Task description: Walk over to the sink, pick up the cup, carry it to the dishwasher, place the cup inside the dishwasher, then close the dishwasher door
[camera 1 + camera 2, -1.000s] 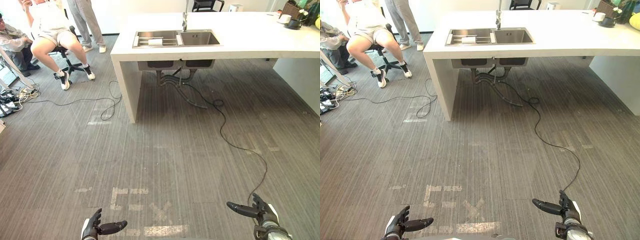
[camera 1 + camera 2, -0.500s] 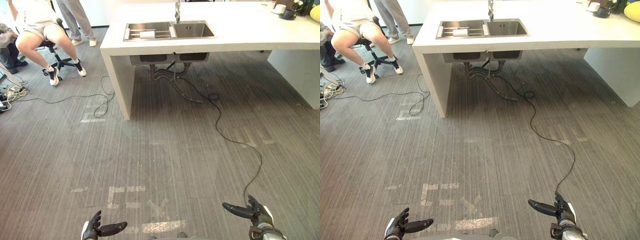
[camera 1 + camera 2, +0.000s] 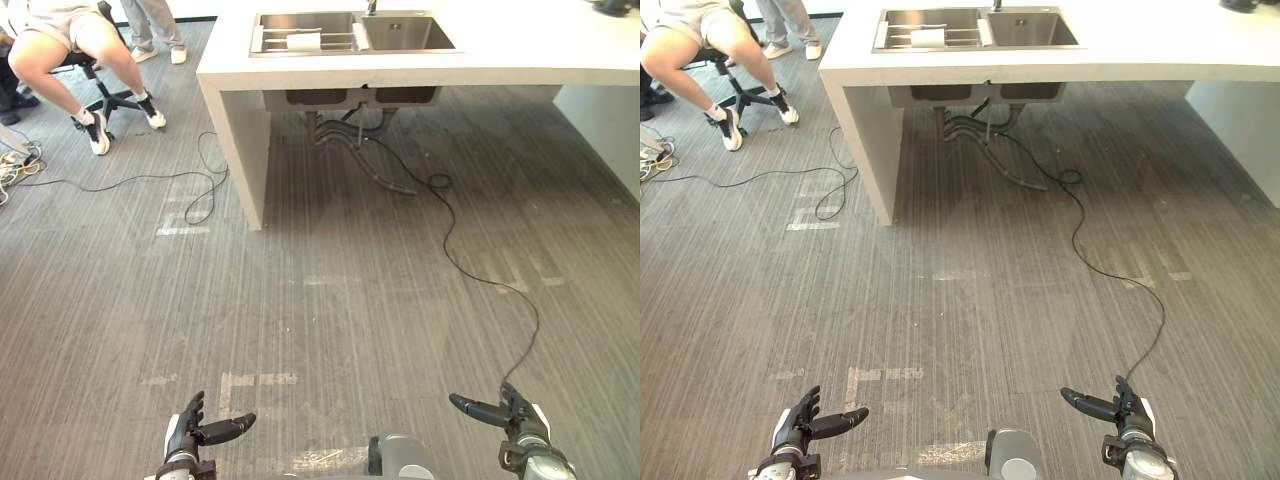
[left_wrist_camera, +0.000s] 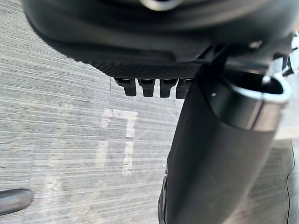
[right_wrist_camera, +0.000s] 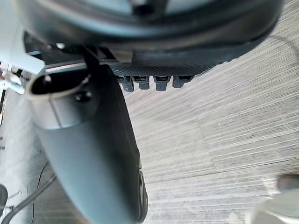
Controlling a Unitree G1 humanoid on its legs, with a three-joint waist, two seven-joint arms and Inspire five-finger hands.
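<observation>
The left hand and the right hand hang low over the grey floor, fingers loosely spread, thumbs out, holding nothing. Pale tape marks lie just ahead. Farther on stands the white counter with its sink. A white cup lies in the left basin. A seated person is far left.

No lettering can be read (the pale tape marks form no word).
</observation>
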